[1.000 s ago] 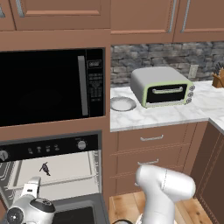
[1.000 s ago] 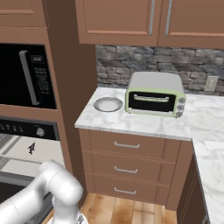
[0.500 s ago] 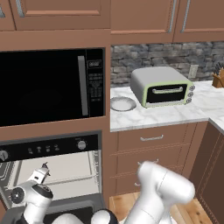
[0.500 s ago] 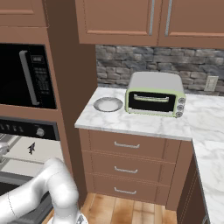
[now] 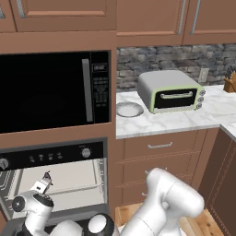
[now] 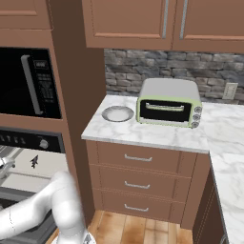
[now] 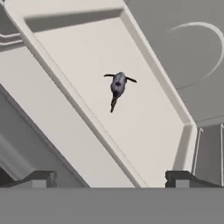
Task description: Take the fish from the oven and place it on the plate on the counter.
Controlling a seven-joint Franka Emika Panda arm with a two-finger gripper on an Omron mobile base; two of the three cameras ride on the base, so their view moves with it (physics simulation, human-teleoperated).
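Oven [image 5: 50,156] as landmark: fish [image 7: 117,85] lies in it on the tray [image 7: 144,131], near tray's middle, apart from the rims. End effector [image 7: 111,178] just in front of oven opening, w/ fish ahead of it between the two tips, not touching. Microwave [image 5: 50,90] directly above oven. Counter [image 5: 156,122] to oven's right & higher; on it the plate [image 5: 129,109] at the end nearest oven, toaster oven [image 5: 171,91] just right of plate. Drawers [image 6: 138,178] under counter.
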